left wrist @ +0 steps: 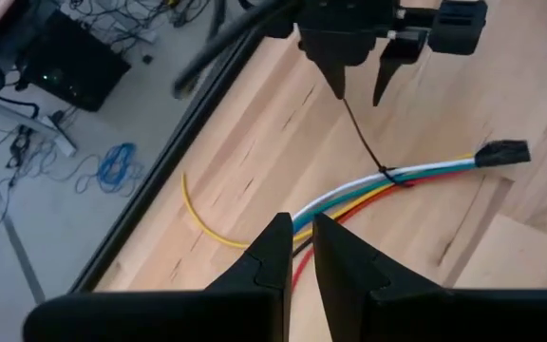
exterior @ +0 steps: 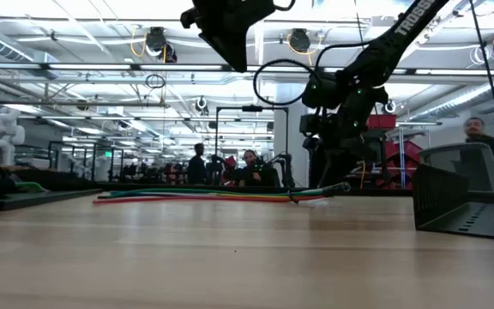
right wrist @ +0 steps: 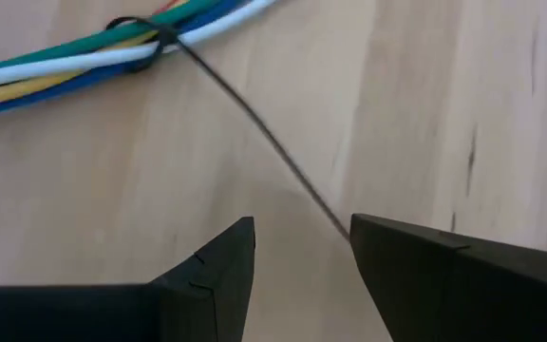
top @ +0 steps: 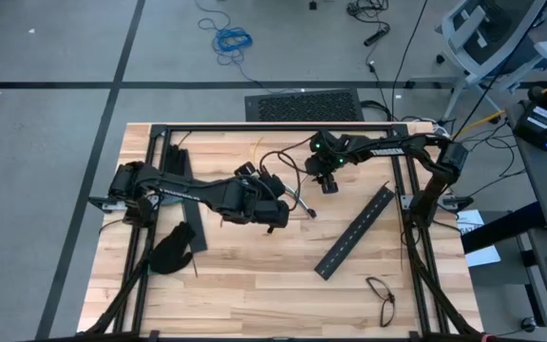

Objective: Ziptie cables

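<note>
Ziptie (right wrist: 254,123) looped round your cables (left wrist: 368,190) mid-tabletop (top: 254,275).
Your left claw (left wrist: 297,249) hovers nearly closed high above the bundle; your right claw (right wrist: 302,252) stands parted around the ziptie's tail, which touches one finger.

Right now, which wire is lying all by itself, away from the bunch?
The curved yellow wire. It lies alone on the wood near the table's edge, while the white, green, red and other wires run together in the bundle with a thin dark ziptie looped around them.

Robotics lab: rows of workbenches (exterior: 50,199), ceiling lights, people (exterior: 197,163) behind, humanoid robot (exterior: 3,130).
</note>
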`<state>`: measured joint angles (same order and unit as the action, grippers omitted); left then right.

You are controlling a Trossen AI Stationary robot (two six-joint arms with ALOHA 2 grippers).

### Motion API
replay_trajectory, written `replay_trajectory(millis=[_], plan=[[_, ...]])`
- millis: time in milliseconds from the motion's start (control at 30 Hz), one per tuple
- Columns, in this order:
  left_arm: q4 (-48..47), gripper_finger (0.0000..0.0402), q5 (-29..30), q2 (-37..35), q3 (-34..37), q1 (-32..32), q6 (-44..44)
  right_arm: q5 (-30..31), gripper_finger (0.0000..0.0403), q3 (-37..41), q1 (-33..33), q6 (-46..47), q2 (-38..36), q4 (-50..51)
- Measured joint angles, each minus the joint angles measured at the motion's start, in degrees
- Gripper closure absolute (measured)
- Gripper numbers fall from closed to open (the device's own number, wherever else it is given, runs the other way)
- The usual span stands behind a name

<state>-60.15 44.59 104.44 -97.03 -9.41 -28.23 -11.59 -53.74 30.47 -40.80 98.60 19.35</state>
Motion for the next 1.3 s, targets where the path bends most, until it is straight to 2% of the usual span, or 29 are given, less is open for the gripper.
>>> replay_trajectory(millis=[167, 433, 700, 833, 933, 1067, 1100, 1300], plan=[[0.0, 0.0357, 0.0, 0.0, 0.1, -0.1, -1.4, 2.6, 0.0232, 0.0, -0.2, -0.1, 0.7, -3.7], [0.0, 0.0357, 0.0, 0.0, 0.1, -0.1, -1.5, 2.5, 0.0235, 0.0, -0.1, -0.7, 0.8, -4.0], [0.0, 0.0357, -0.1, 0.0, 0.1, -0.2, -1.6, 1.6, 0.0245, -0.2, 0.3, -1.7, 5.1, -5.0], [0.0, 0.0357, -0.1, 0.0, 0.1, -0.5, -1.6, 2.2, 0.0251, -0.2, 0.2, -0.2, 5.1, -4.9], [0.0, 0.0357, -0.1, 0.0, 0.1, -0.5, -1.6, 3.2, 0.0290, -0.1, 0.2, 1.4, 4.4, -4.3], [-0.4, 0.0357, -0.1, 0.0, 0.0, -0.5, -3.8, 3.0, 0.0378, 0.0, 0.0, 3.3, 4.1, -3.8], [-1.0, 0.0357, -0.1, 0.0, 0.0, -0.5, -4.9, 3.1, 0.0390, 0.0, 0.0, 3.9, 4.1, -3.8], [-4.0, 0.0357, 1.1, 0.0, 1.0, -1.7, -10.8, 3.8, 0.0397, -0.1, -0.4, 6.9, 4.0, -2.0]])
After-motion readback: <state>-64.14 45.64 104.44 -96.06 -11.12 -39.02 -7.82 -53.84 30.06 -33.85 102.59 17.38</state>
